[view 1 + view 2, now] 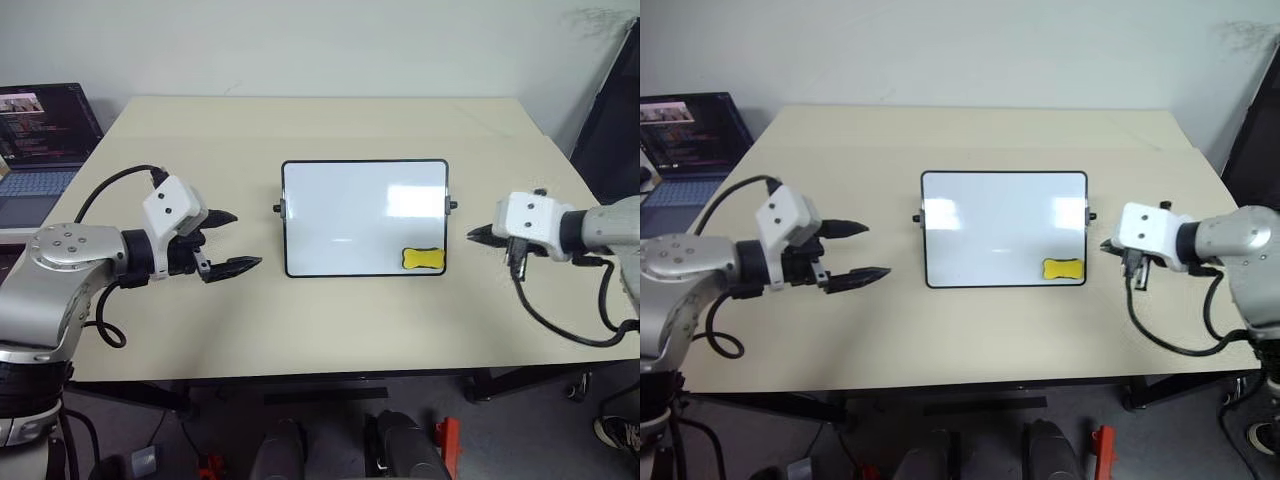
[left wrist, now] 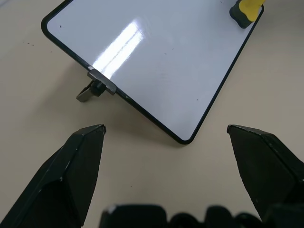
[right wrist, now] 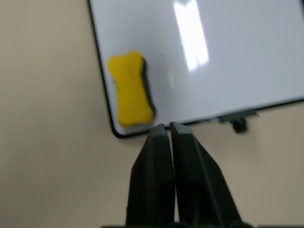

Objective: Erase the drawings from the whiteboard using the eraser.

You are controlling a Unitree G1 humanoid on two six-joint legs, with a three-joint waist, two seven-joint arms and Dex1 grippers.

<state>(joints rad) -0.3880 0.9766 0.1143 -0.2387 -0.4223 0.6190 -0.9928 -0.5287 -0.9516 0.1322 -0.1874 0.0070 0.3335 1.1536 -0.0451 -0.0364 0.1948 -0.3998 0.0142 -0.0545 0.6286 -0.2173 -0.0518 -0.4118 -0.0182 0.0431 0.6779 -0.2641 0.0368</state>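
My right claw [image 3: 165, 127] pinched together, empty, just off board [image 1: 340, 215] corner; eraser [image 1: 423, 259] lies on board ahead. Left claw [image 1: 232, 240] spread wide, beside board's other edge.

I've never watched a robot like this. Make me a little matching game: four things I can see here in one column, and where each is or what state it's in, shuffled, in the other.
Things:
1. eraser
2. whiteboard
3. left gripper
4. right gripper

Places or states:
A. jaws shut, off the board's side nearest the yellow block
B. lying on the board's near corner, on the robot's right
C. jaws wide apart, beside the board's other side
D. tilted in the middle of the table, surface wiped white

Pairs: 1-B, 2-D, 3-C, 4-A
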